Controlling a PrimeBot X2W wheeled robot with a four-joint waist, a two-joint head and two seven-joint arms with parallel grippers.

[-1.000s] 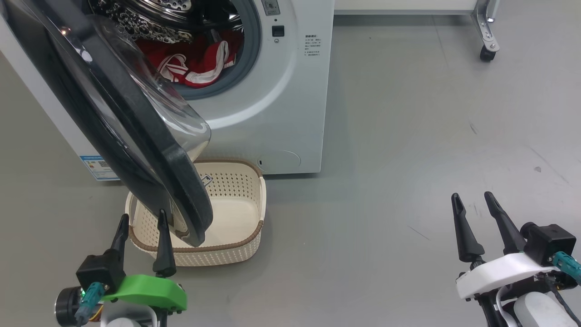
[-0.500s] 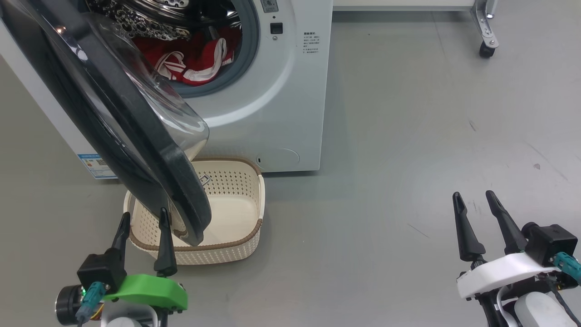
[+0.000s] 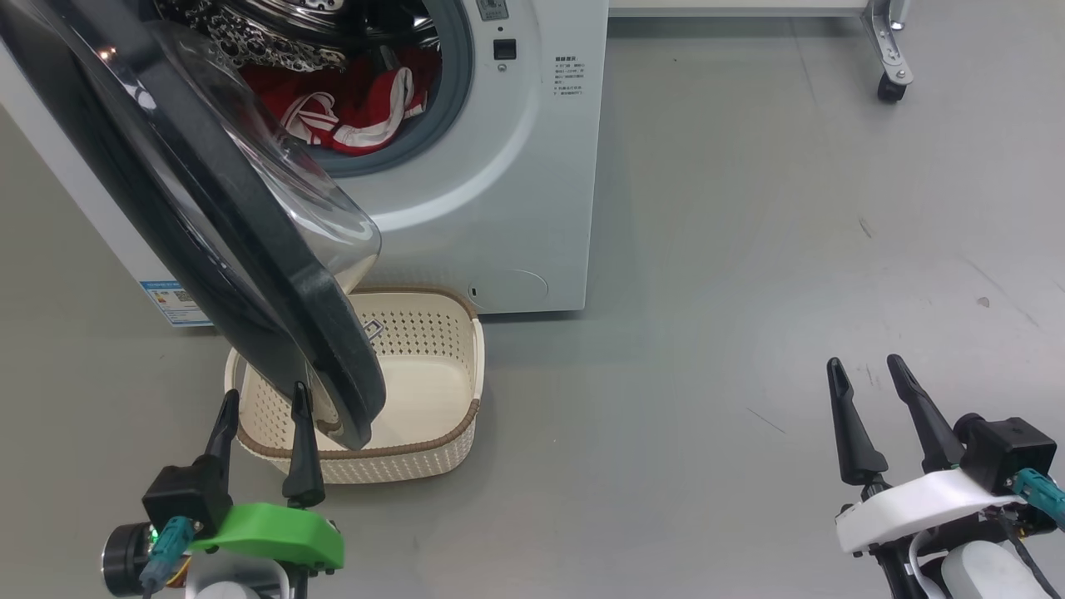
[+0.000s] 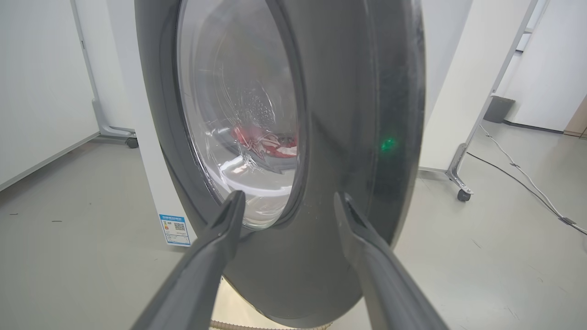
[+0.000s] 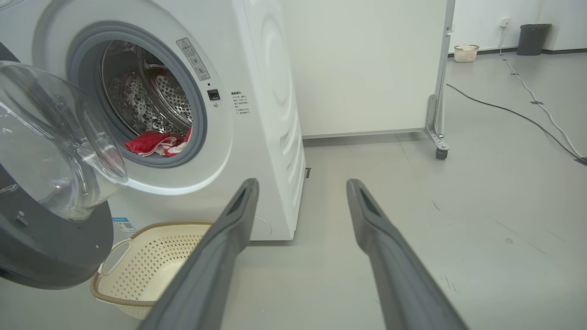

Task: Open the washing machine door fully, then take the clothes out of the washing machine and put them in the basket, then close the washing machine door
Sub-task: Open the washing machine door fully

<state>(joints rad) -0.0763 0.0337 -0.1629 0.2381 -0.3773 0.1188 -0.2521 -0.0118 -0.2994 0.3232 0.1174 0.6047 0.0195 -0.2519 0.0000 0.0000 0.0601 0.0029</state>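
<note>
The door (image 3: pixel 250 249) is only partway open, hanging over the basket (image 3: pixel 433 374) parked below the washing machine (image 3: pixel 516 208) to catch the load. The left hand (image 3: pixel 264 393), wide and empty, sits at the door's black rim, likely to push it; the right hand (image 3: pixel 864 364) waits wide, well aside. The red clothes (image 3: pixel 349 108) lie in the drum.

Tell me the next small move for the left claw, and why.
Probably ease the left claw forward against the washing machine door and swing it wider. The door stands only part open, overhanging the basket, and the open claw sits just in front of it. The clothes lie in the drum, and the basket is empty.
</note>
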